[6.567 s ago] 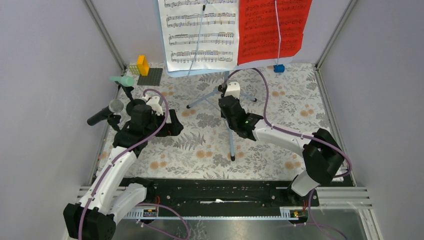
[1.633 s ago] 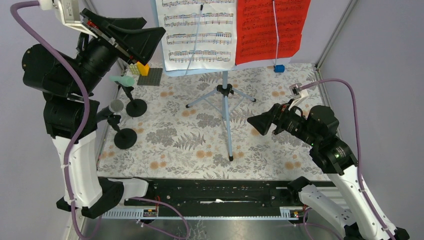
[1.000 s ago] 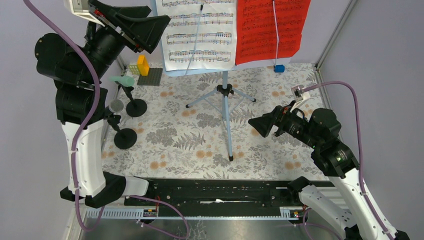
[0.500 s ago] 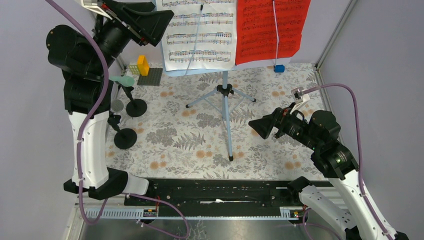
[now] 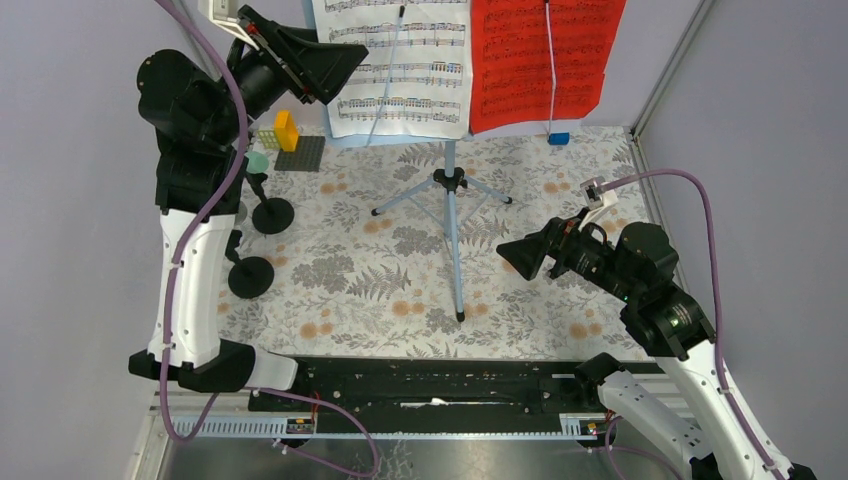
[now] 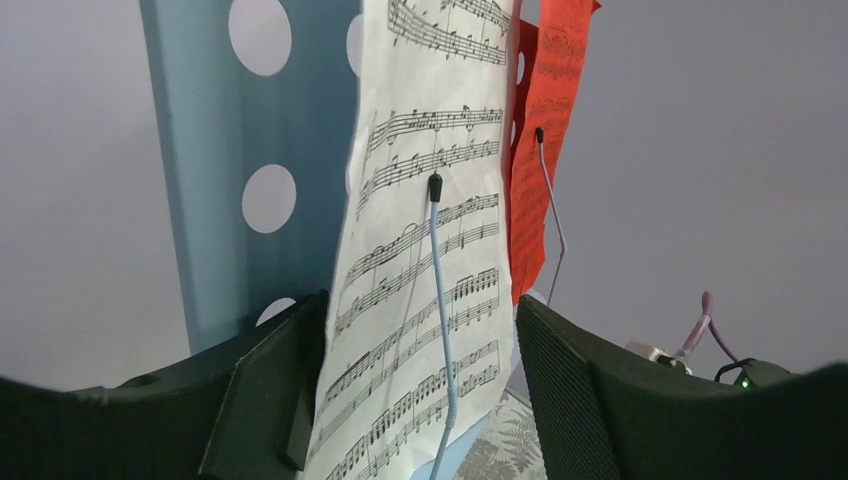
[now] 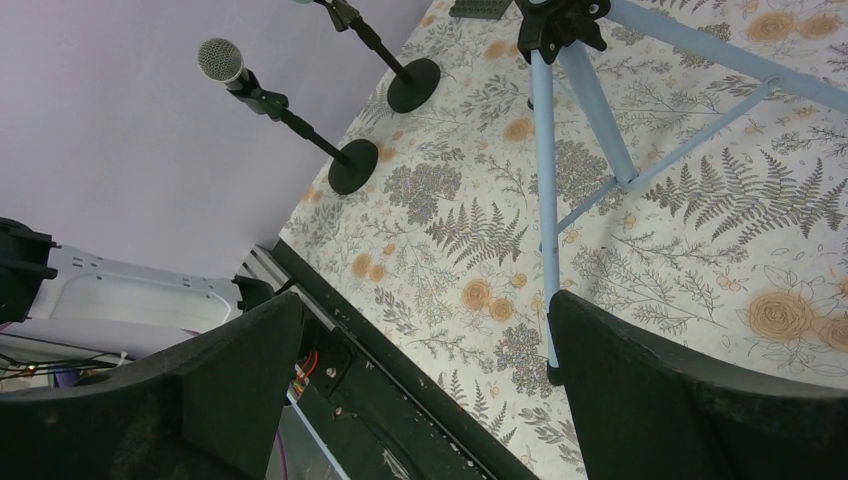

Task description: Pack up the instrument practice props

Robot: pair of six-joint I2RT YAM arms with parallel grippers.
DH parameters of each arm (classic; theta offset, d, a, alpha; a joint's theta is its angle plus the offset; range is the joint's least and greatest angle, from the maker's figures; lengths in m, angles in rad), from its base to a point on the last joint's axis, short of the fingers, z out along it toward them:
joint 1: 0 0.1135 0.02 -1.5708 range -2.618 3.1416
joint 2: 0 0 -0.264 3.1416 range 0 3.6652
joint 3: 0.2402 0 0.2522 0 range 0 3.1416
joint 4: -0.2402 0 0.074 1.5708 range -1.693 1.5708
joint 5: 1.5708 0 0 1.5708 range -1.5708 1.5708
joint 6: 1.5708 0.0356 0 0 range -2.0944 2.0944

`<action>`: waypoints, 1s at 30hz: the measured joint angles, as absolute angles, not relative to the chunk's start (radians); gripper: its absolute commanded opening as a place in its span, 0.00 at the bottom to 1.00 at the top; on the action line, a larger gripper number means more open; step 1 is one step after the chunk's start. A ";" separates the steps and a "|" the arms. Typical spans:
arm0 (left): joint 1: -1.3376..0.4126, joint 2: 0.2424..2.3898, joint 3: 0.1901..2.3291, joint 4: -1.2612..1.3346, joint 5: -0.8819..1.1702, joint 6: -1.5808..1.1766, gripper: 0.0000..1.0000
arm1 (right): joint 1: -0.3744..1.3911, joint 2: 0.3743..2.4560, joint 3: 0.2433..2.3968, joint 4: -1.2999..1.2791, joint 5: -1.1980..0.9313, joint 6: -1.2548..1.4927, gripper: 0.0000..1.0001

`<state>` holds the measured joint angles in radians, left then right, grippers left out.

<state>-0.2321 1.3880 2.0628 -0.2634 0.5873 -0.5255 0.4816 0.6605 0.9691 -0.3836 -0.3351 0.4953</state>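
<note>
Moved: left hand (image 6: 420, 320) advanced to the white music sheet (image 6: 390, 270), jaws narrowing slightly.
Grip: jaws apart, straddling the sheet on the pale blue rack (image 6: 210, 150).
Idle: right hand (image 7: 425, 320) wide, empty, over the worktop (image 7: 700, 260).

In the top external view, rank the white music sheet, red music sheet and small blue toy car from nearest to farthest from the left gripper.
1. white music sheet: left of the pair, its edge right at the left gripper.
2. red music sheet: next to the white one, on the right.
3. small blue toy car: back right, under the red sheet's lower corner.
</note>
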 measured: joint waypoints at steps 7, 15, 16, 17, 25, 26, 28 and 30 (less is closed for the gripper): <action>-0.231 1.372 2.020 -0.251 0.599 -0.523 0.47 | 0.482 0.653 0.966 -0.384 -0.335 0.495 0.99; -0.231 1.370 2.006 -0.252 0.598 -0.511 0.18 | 0.482 0.642 0.969 -0.384 -0.335 0.487 0.98; -0.231 1.369 2.006 -0.252 0.598 -0.508 0.16 | 0.482 0.644 0.973 -0.385 -0.335 0.485 0.98; -0.231 1.369 2.004 -0.252 0.597 -0.505 0.13 | 0.482 0.648 0.984 -0.387 -0.335 0.483 0.97; -0.230 1.351 1.995 -0.263 0.570 -0.473 0.00 | 0.482 0.747 1.170 -0.384 -0.354 0.471 0.93; -0.230 1.346 1.989 -0.266 0.565 -0.467 0.00 | 0.482 0.773 1.206 -0.383 -0.360 0.468 0.93; -0.230 1.339 1.986 -0.272 0.554 -0.458 0.00 | 0.482 0.823 1.267 -0.377 -0.369 0.467 0.92; -0.230 1.335 1.986 -0.278 0.546 -0.446 0.00 | 0.482 0.868 1.308 -0.365 -0.385 0.469 0.90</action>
